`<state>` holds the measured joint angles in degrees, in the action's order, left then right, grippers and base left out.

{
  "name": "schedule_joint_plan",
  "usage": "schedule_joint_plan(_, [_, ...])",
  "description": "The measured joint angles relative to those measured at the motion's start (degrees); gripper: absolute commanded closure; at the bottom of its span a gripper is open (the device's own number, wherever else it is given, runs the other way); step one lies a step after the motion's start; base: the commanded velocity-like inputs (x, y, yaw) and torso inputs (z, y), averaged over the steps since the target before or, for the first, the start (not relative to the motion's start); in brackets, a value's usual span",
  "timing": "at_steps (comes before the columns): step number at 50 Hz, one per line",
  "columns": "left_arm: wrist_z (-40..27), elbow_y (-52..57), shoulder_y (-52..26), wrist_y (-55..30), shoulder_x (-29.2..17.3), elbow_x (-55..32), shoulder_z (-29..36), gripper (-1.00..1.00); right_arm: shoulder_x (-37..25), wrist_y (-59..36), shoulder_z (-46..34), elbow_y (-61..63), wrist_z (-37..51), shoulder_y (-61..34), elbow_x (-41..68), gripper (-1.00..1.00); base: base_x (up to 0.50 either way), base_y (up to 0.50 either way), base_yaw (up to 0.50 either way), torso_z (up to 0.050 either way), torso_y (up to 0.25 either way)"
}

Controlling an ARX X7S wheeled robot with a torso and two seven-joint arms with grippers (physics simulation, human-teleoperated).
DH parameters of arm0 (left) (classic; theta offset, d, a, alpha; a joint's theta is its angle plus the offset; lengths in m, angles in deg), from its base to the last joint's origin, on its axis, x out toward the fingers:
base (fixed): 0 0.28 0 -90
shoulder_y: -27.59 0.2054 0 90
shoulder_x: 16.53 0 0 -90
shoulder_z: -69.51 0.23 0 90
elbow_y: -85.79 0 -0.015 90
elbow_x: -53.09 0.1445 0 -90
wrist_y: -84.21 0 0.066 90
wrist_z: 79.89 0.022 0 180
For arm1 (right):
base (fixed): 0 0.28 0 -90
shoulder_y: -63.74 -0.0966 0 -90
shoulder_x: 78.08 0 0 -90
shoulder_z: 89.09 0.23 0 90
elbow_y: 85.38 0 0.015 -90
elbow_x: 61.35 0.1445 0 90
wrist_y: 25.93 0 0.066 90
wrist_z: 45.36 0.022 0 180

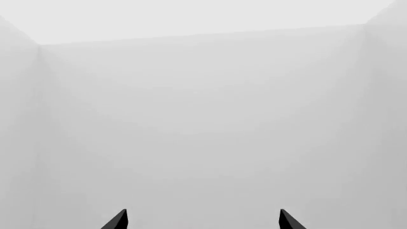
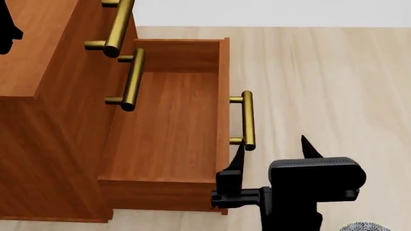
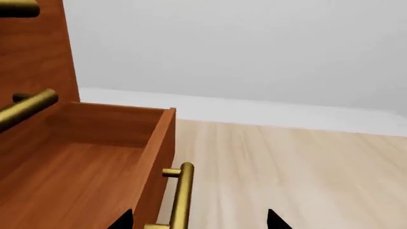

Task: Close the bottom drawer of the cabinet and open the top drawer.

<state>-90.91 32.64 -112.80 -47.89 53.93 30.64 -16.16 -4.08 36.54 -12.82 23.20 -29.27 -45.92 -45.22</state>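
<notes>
The reddish-brown cabinet (image 2: 38,125) stands at the left of the head view. Its bottom drawer (image 2: 167,130) is pulled far out and empty, with its brass handle (image 2: 248,120) facing right. The top drawer's handle (image 2: 119,24) stands out from the cabinet front, above the middle drawer's handle (image 2: 132,79). My right gripper (image 2: 273,144) is open, just before the bottom drawer's handle. In the right wrist view that handle (image 3: 181,198) lies between the fingertips of my right gripper (image 3: 200,220), not gripped. My left gripper (image 1: 203,220) is open and empty, facing white walls.
Pale wood floor (image 2: 334,77) spreads to the right of the cabinet, up to a white wall (image 3: 254,52). A black part of my left arm (image 2: 6,24) shows at the head view's top left edge, over the cabinet top.
</notes>
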Motion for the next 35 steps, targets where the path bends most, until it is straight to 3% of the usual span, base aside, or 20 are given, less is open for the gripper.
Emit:
schedule_joint_plan(13, [-0.1,-0.3,-0.1,0.3,-0.3,0.0,0.4,-1.0,-1.8,-1.2,-0.3,-5.8,2.7,-4.2,-4.3,-1.0,0.0,0.0,0.0,0.0,0.0])
schedule_joint_plan(35, [-0.5,-0.3,-0.6,0.1,-0.8,-0.1,0.9,-1.0,-1.0,5.0,-2.6,-27.0,2.4,-12.2,-8.5,-1.0,0.0,0.0,0.0,0.0,0.0])
